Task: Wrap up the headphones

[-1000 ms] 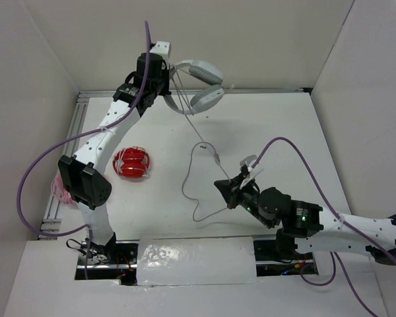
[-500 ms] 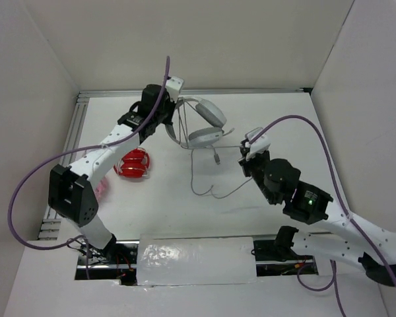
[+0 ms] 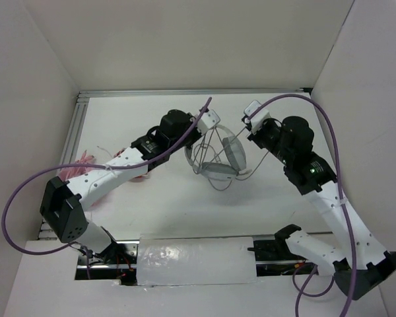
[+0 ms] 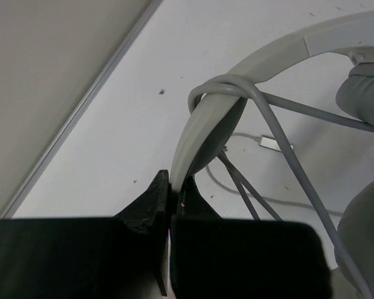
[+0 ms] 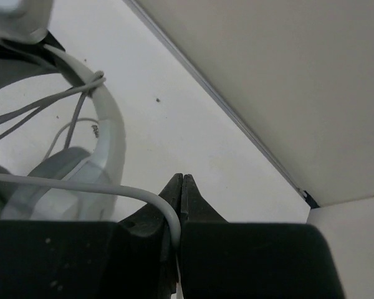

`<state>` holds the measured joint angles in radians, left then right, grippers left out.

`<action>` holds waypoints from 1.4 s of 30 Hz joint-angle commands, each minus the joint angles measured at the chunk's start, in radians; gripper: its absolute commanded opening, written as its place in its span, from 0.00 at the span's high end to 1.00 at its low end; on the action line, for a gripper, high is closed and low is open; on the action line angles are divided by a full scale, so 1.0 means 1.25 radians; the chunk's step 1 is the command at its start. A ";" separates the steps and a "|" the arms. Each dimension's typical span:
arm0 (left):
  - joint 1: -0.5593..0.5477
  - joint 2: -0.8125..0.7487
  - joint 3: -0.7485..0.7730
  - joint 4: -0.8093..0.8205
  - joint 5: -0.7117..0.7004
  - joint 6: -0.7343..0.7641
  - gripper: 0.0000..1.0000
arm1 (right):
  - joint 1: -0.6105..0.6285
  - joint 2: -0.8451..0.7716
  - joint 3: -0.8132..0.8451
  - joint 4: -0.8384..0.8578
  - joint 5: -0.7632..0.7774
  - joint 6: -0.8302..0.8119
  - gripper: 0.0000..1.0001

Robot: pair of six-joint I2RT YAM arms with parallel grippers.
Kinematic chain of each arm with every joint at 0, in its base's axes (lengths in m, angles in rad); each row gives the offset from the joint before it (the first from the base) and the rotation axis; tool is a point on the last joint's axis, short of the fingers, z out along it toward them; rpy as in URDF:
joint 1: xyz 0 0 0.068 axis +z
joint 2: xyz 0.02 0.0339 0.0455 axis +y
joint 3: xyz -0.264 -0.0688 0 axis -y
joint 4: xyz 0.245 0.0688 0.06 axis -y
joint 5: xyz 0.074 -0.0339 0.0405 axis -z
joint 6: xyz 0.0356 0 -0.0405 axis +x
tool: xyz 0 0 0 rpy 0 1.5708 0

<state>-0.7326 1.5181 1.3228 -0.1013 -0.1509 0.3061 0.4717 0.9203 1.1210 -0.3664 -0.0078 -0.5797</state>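
Observation:
The headphones (image 3: 223, 157) hang over the middle of the table, white and light grey. My left gripper (image 3: 207, 132) is shut on their headband (image 4: 202, 112), which rises from between the black fingers (image 4: 151, 200). The thin white cable (image 4: 280, 140) loops over the headband and runs in strands past the padded ear cups (image 4: 363, 93). My right gripper (image 3: 251, 132) is just right of the headphones, shut on the cable (image 5: 81, 183), which curves down into its closed fingertips (image 5: 172, 192). The right wrist view also shows the headband (image 5: 110, 128) with the cable crossing it.
A pink object (image 3: 79, 164) lies at the table's left edge, beside the left arm. The white back wall and its metal rail (image 3: 185, 92) run behind both grippers. A loose stretch of cable with its plug (image 4: 271, 142) lies on the table under the headphones.
The left arm swung the headphones from the back left to the table's middle. The right gripper carried the cable from the front up to the headphones' right side.

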 commanded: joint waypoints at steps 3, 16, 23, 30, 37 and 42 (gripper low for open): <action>-0.042 -0.078 -0.040 -0.011 0.151 0.100 1.00 | -0.117 0.072 0.096 0.085 -0.278 -0.041 1.00; -0.078 -0.327 0.034 -0.054 0.546 -0.014 1.00 | -0.236 0.310 0.046 0.196 -0.785 0.140 0.99; -0.081 -0.303 0.184 -0.139 0.521 -0.075 1.00 | -0.136 0.287 0.054 0.189 -0.660 0.142 0.98; -0.091 -0.277 0.154 -0.074 0.217 0.021 1.00 | -0.099 0.154 0.016 0.287 -0.225 0.286 1.00; -0.073 -0.162 0.103 0.044 -0.102 0.184 1.00 | -0.090 0.128 0.189 0.080 0.002 0.337 1.00; -0.035 -0.090 0.120 0.107 -0.213 0.254 1.00 | -0.073 0.138 0.259 -0.048 0.087 0.340 1.00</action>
<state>-0.8078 1.4044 1.4490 -0.1051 -0.2707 0.5274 0.3748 1.0901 1.3701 -0.3305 -0.0826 -0.1898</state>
